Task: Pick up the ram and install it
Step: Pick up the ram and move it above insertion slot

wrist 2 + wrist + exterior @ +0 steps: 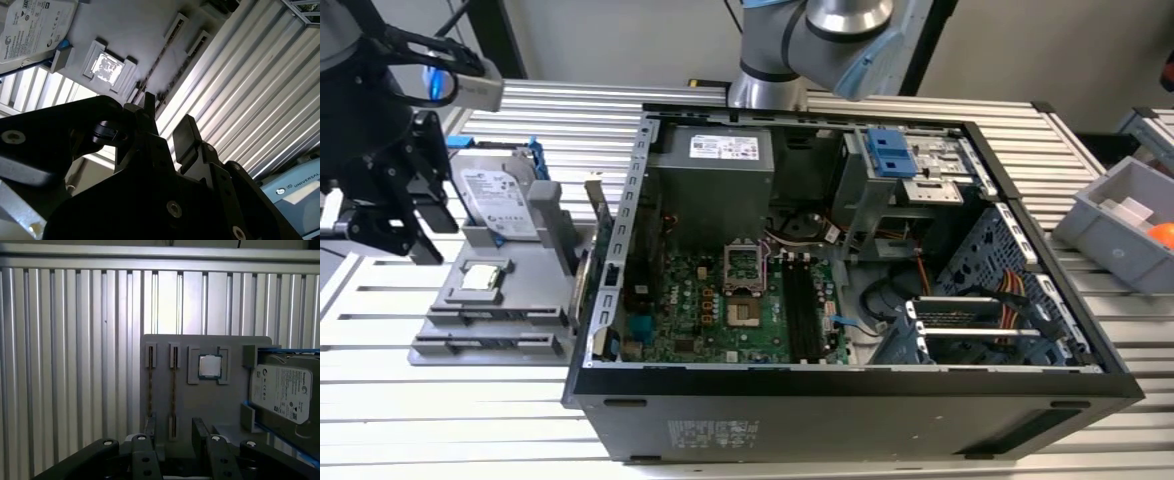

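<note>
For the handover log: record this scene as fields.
gripper: fingers open, holding nothing, close to the ram slots
ram: on edge in a slot of the grey tray, not yet picked up
CPU chip: in its tray pocket
hard drive: on the tray
computer case: open, beside the tray

You have the black end effector hanging near the grey plastic parts holder on the ribbed metal bench, just beside the open black computer case.

Ram, thin narrow stick, edge-up, seated in grey holder slot
</note>
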### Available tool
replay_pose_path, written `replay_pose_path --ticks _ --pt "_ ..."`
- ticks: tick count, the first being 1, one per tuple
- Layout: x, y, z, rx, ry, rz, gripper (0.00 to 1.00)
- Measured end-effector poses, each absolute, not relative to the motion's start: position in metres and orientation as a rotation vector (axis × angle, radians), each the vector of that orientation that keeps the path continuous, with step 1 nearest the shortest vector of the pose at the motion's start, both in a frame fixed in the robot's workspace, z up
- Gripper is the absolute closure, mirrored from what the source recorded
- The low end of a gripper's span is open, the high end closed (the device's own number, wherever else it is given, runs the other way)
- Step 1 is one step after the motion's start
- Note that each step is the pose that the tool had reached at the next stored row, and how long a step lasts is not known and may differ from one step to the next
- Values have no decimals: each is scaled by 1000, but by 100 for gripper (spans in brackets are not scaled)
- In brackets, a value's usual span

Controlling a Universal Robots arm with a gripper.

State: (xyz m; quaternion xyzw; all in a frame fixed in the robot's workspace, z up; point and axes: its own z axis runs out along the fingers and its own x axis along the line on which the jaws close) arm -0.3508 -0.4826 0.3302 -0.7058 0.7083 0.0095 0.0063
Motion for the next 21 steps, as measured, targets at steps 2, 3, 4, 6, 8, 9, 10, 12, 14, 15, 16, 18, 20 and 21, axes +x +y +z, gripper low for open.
replay_pose_path --ticks 2,3,4,6,8,9,10,12,14,15,16,18,20,21 --pt "-351 -483 329 -2209 2217 29 0" --pt "-351 -483 328 -2209 2217 29 0" --pt "-351 -483 327 -2209 2217 29 0" --pt "-351 -483 326 -2208 2216 29 0" --pt "-351 -483 325 -2208 2216 29 0" --pt "-351 -483 324 -2208 2216 29 0" --pt "-351 -483 323 -2208 2216 29 0" --pt "-351 -483 322 -2208 2216 29 0" --pt "-351 -483 320 -2208 2216 29 0" --pt "-351 -483 320 -2209 2216 29 0" --pt "-351 -483 319 -2209 2216 29 0" --pt "-351 -483 318 -2208 2216 29 0" --pt "-351 -483 317 -2209 2217 29 0" --pt "-351 -483 316 -2209 2217 28 0"
